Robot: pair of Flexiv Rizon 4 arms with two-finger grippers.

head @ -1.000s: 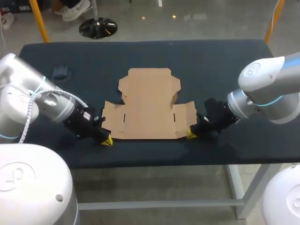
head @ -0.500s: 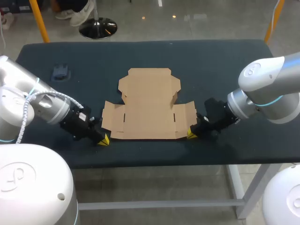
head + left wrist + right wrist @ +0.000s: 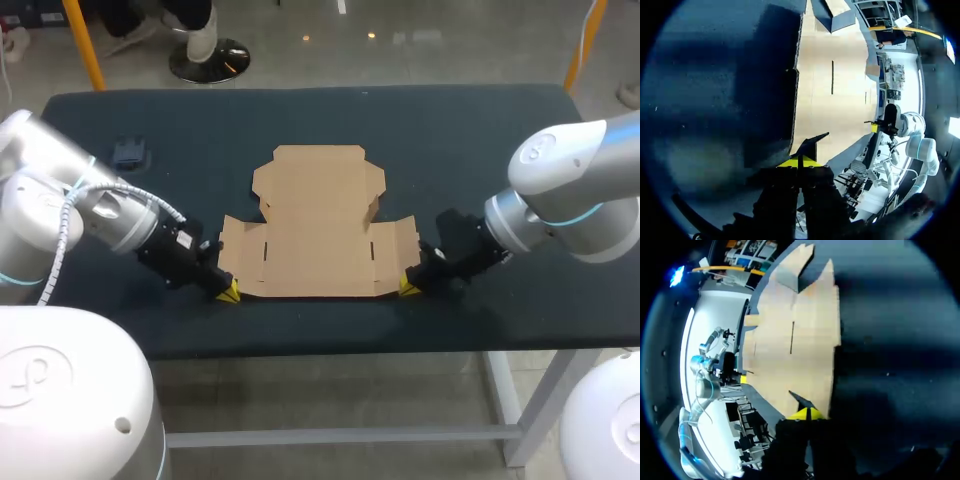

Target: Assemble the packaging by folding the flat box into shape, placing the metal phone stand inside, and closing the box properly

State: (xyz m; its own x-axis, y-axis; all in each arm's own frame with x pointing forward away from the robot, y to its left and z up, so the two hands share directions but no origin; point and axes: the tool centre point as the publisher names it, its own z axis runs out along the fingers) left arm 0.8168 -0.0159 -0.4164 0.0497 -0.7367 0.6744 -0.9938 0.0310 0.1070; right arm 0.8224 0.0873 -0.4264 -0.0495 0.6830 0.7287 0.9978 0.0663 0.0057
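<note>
The flat brown cardboard box [image 3: 318,225] lies unfolded in the middle of the dark table. My left gripper [image 3: 229,291] is shut, its yellow tips low on the table at the box's near left corner. My right gripper [image 3: 407,285] is shut too and sits at the near right corner. In the left wrist view the closed tips [image 3: 799,162] meet the cardboard [image 3: 835,95] at its edge. The right wrist view shows its closed tips [image 3: 807,414] against the box [image 3: 795,345] in the same way. A small dark phone stand [image 3: 128,153] rests at the far left of the table.
The table's front edge [image 3: 320,350] runs close behind both grippers. Dark tabletop [image 3: 470,140] stretches between the box and the far and right edges.
My left gripper drew a little away to the left, then came back to the box's near left corner. The right arm and the box have not moved.
</note>
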